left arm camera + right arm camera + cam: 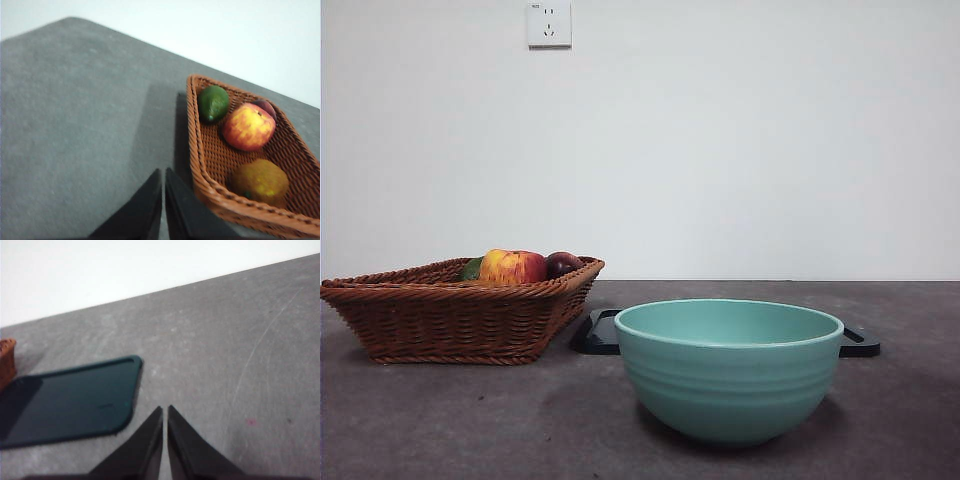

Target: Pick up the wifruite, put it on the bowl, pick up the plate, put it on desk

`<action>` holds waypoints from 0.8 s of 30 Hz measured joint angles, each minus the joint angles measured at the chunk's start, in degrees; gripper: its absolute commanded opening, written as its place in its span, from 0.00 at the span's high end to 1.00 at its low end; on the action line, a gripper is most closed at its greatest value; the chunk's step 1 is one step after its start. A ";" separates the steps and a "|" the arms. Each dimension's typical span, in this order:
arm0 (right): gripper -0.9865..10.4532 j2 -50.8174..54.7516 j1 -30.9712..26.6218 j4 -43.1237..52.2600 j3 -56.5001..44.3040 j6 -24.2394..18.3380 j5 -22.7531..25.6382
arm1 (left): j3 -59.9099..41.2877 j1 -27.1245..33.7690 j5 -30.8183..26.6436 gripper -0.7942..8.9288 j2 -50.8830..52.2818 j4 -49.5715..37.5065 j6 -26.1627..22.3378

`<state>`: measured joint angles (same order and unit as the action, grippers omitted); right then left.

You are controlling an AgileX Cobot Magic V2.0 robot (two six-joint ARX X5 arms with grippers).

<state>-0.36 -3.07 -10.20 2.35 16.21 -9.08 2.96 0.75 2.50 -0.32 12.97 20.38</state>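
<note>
The wifruite, small with orange-brown skin, lies in the near corner of the wicker basket; in the front view the basket wall hides it. The teal bowl stands empty on the desk at front right. A dark flat plate lies behind the bowl and also shows in the right wrist view. My left gripper is shut and empty above the desk beside the basket. My right gripper is shut and empty above the desk near the plate's corner. Neither arm shows in the front view.
The basket stands at the left and also holds a red-yellow apple, a dark purple fruit and a green fruit. A white wall with a socket is behind the desk.
</note>
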 measured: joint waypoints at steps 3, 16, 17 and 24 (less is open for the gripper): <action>0.91 0.00 0.00 -0.31 2.95 0.48 0.00 | 1.92 0.00 0.55 0.91 0.00 3.21 0.81; 0.91 -3.76 0.00 -13.00 19.82 0.66 -1.92 | 18.78 0.00 5.95 0.91 -8.37 11.30 1.14; 0.91 -4.74 0.00 -14.29 21.51 0.63 -2.71 | 20.35 0.00 7.06 0.91 -9.84 12.26 0.74; 0.91 -13.75 0.00 -26.80 32.79 -2.34 -9.42 | 30.58 -0.04 14.86 0.91 -20.48 18.67 -4.28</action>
<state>-14.11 -3.07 -36.99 35.14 13.87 -18.50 33.54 0.71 17.37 -20.80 31.64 16.10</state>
